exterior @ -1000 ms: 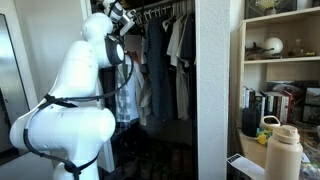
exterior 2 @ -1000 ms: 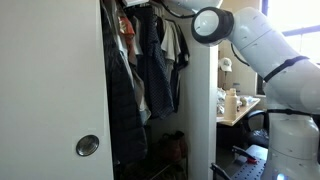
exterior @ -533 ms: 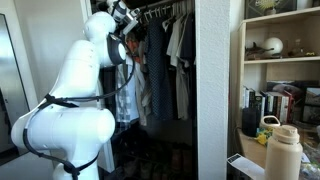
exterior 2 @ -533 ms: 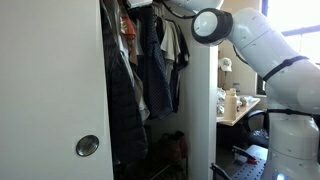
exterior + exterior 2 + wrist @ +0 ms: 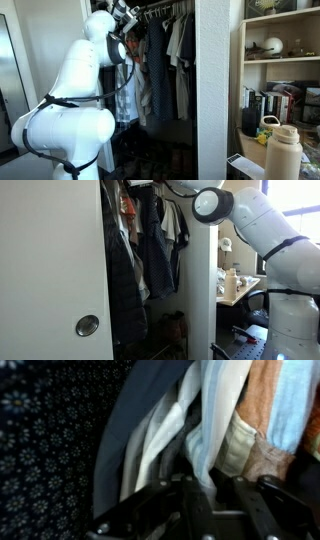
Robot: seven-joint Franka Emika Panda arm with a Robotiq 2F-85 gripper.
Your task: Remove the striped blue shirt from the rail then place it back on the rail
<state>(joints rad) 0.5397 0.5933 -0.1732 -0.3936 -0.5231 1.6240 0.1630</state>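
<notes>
The rail [image 5: 165, 9] runs along the top of the closet with several garments hanging from it. The striped blue shirt [image 5: 129, 88] hangs at the near end, just behind my arm. In the wrist view its pale blue and white cloth [image 5: 213, 430] runs down between my two fingers. My gripper [image 5: 129, 17] is up by the rail and shut on that cloth [image 5: 212, 495]. In an exterior view only my arm [image 5: 215, 204] shows reaching into the closet top; the gripper itself is hidden there.
Dark and grey garments [image 5: 178, 45] hang further along the rail. A dark patterned garment [image 5: 50, 440] fills one side of the wrist view and an orange one [image 5: 268, 400] the other. A white closet wall [image 5: 218, 90] and a shelf unit [image 5: 285, 60] stand beside it.
My gripper has edged slightly further in along the rail beside the shirt; the clothes have barely shifted.
</notes>
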